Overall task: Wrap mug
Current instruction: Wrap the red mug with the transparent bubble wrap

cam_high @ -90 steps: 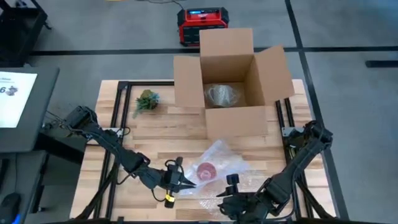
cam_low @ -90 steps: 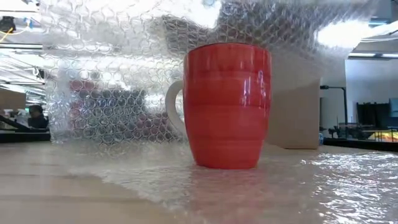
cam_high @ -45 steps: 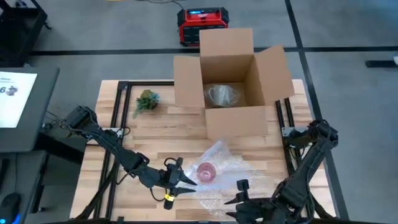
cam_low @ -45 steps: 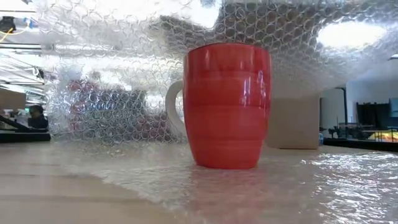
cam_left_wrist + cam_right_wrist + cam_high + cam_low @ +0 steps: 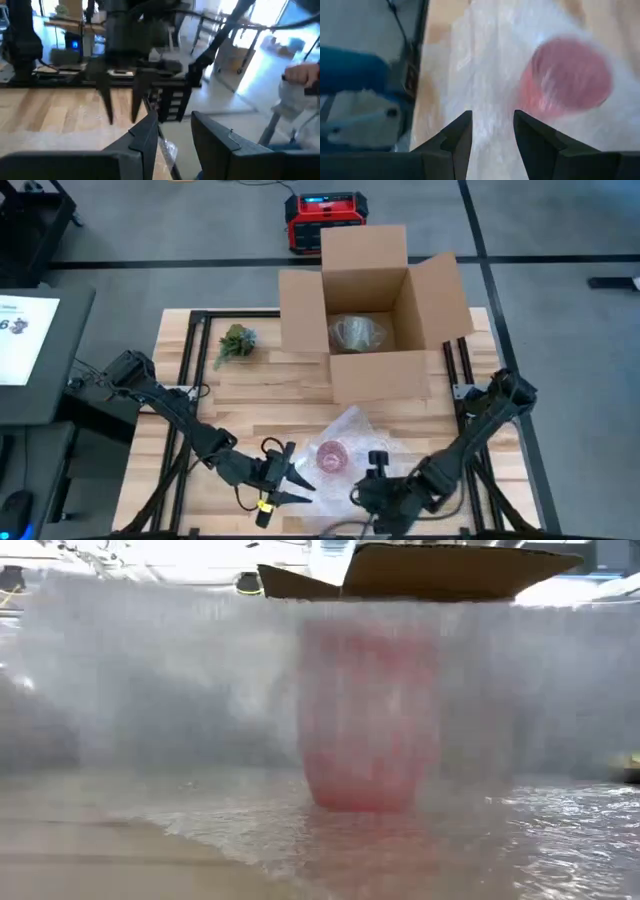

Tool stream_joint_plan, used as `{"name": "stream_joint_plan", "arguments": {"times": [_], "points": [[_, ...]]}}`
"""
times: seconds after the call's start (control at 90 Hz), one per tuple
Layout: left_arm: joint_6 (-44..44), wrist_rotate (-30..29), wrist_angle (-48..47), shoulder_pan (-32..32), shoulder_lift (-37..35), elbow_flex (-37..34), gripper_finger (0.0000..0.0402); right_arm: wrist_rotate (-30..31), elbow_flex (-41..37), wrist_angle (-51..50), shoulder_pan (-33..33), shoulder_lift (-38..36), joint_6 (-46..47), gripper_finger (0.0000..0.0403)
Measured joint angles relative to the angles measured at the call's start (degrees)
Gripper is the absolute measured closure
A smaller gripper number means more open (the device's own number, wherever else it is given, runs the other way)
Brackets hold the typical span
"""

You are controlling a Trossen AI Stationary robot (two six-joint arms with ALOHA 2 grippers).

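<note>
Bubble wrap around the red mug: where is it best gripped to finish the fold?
Probably the loose edge of the bubble wrap on the table's near side, taken from above. The sheet lies flat there, clear of the upright red mug, and the right tool is nearest.

Two dark, near-black arms here, built from slim jointed links with chunkier blocks at the joints. The left arm [image 5: 170, 412] carries thin black cables looping alongside its links, and there is a small yellow marking just by the left gripper [image 5: 285, 483]. The right arm [image 5: 470, 442] shows the same matte dark finish, its right gripper [image 5: 372, 480] a blocky black head. Seen from the wrists, each gripper's fingers [image 5: 457, 142] are flat, angular dark plates with bevelled edges; on the left one a small screw or clip [image 5: 230, 132] sits on the inner face.
</note>
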Motion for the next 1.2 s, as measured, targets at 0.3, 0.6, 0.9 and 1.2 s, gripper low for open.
{"name": "stream_joint_plan", "arguments": {"times": [0.3,0.6,0.9,1.2], "points": [[-11.5,-7.2,-26.3,-0.1,0.0,5.1,0.0303,-5.1,-12.8,7.4,-5.7,0.0,0.9,0.0270],[-15.7,-9.6,-31.1,0.0,0.0,5.2,0.0304,-5.1,-15.8,-7.7,-9.3,0.1,15.3,0.0270],[-15.3,-9.7,-32.0,0.0,0.0,5.2,0.0304,0.2,-6.9,-7.9,-3.7,0.0,15.8,0.0270],[-15.9,-9.7,-32.4,0.0,0.0,5.2,0.0304,0.7,-9.8,20.4,-1.6,0.0,-5.5,0.0260]]}}
